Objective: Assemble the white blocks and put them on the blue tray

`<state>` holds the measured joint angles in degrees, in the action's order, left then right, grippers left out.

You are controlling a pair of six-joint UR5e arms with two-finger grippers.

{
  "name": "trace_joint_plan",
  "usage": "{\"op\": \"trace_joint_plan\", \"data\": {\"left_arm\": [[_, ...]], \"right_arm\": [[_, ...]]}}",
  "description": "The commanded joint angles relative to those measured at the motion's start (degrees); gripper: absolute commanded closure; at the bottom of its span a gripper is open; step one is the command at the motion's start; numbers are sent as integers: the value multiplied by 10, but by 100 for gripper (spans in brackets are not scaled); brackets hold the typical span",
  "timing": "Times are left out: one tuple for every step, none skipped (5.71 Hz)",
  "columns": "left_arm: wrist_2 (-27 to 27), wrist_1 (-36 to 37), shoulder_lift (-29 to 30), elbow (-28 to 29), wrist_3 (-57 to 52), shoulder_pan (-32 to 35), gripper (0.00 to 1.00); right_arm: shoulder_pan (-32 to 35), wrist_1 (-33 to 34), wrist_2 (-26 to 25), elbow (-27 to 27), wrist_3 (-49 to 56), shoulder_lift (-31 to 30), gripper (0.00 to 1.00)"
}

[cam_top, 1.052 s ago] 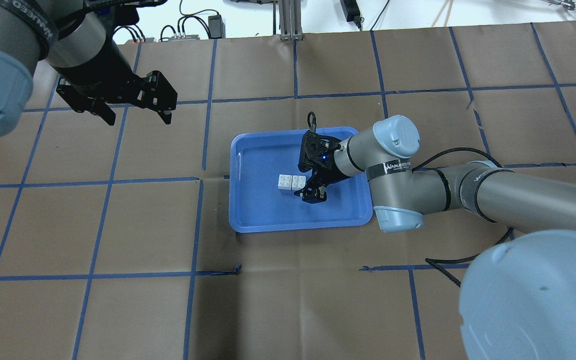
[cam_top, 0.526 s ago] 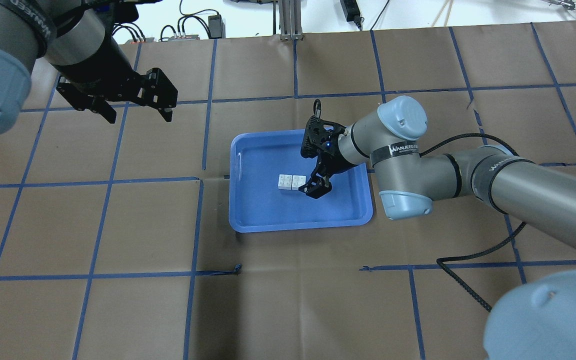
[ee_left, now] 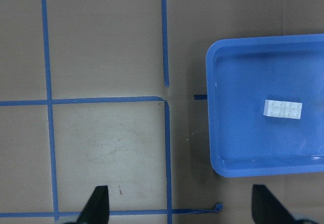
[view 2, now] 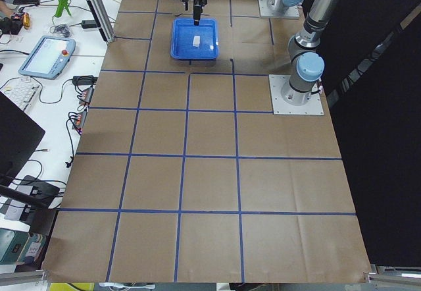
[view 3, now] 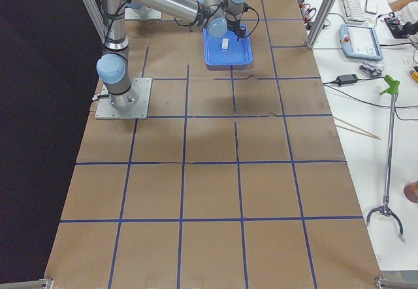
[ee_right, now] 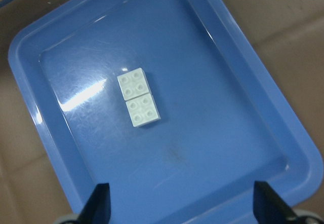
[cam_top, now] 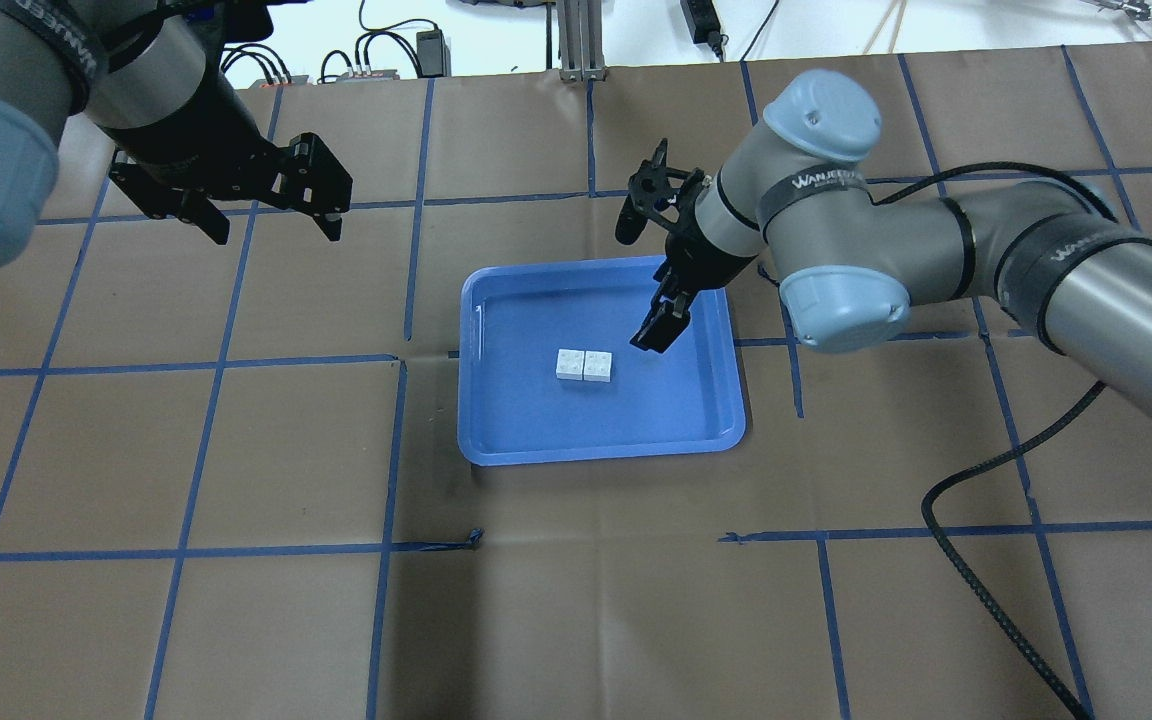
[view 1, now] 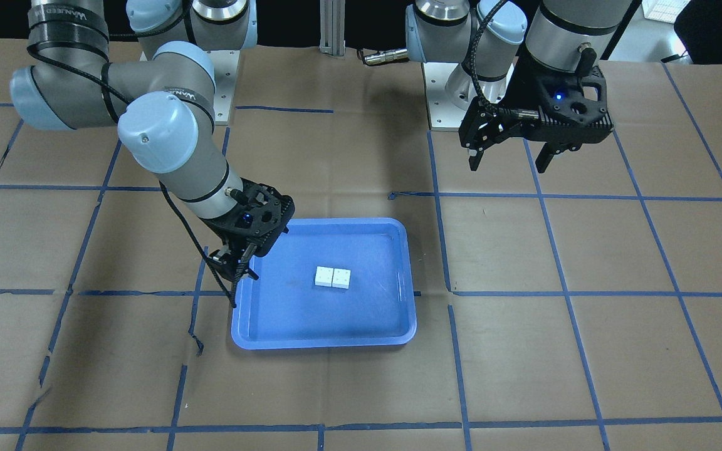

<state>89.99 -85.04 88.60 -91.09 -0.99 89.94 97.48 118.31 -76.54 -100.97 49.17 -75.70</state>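
Note:
The two white blocks [cam_top: 583, 365] lie joined side by side, studs up, near the middle of the blue tray [cam_top: 536, 420]. They also show in the front view [view 1: 333, 277] and in both wrist views [ee_left: 283, 109] [ee_right: 138, 97]. My right gripper [cam_top: 656, 335] hangs above the tray's right part, clear of the blocks, open and empty. Its fingertips [ee_right: 98, 203] stand wide apart in the right wrist view. My left gripper [cam_top: 276, 232] is open and empty, high over the table, far to the left of the tray.
The table is covered in brown paper with a blue tape grid. The tray [view 1: 323, 341] sits near the table's middle. A black cable [cam_top: 976, 560] from the right arm loops over the table at the right. Cables and a post stand beyond the far edge.
My right gripper has risen and drawn back from beside the blocks toward the tray's far right part. The blocks have stayed put in the tray. The left arm has barely moved.

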Motion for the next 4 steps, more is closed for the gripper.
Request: {"op": "trace_joint_plan", "data": {"left_arm": [[1, 0, 0, 0, -1, -2, 1], [1, 0, 0, 0, -1, -2, 1], [0, 0, 0, 0, -1, -1, 1], [1, 0, -1, 0, -1, -1, 1]], "right_arm": [[-31, -62, -58, 31, -150, -36, 0], [-77, -130, -58, 55, -184, -58, 0], [-94, -182, -62, 82, -209, -80, 0], [-95, -233, -103, 121, -254, -91, 0]]}}
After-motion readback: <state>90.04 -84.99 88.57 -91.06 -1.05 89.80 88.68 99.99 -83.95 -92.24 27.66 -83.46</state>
